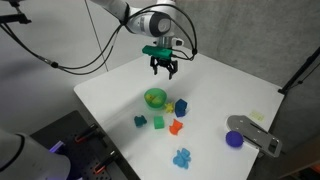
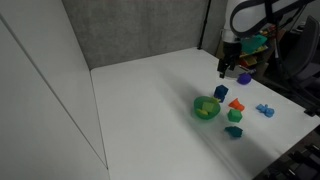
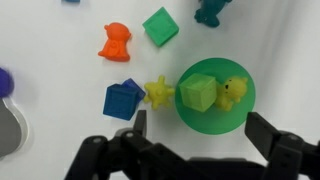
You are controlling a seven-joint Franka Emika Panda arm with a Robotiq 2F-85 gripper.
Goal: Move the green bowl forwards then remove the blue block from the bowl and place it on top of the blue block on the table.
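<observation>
The green bowl (image 3: pixel 215 122) sits on the white table and also shows in both exterior views (image 1: pixel 155 98) (image 2: pixel 206 109). Inside it I see a green block (image 3: pixel 198 94) and a yellow toy (image 3: pixel 233 92); no blue block shows in it. A blue block (image 3: pixel 122 100) stands on the table beside the bowl, with a yellow star (image 3: pixel 158 92) between them; it also shows in both exterior views (image 1: pixel 183 106) (image 2: pixel 221 92). My gripper (image 3: pixel 200 125) is open and empty, well above the table beyond the bowl in both exterior views (image 1: pixel 164 72) (image 2: pixel 226 72).
An orange toy (image 3: pixel 115 42), another green block (image 3: pixel 160 26) and a teal toy (image 3: pixel 210 10) lie near the bowl. A blue toy (image 1: pixel 182 157) lies nearer the table's front edge. A purple piece (image 1: pixel 234 139) and a grey object (image 1: pixel 255 135) lie to one side.
</observation>
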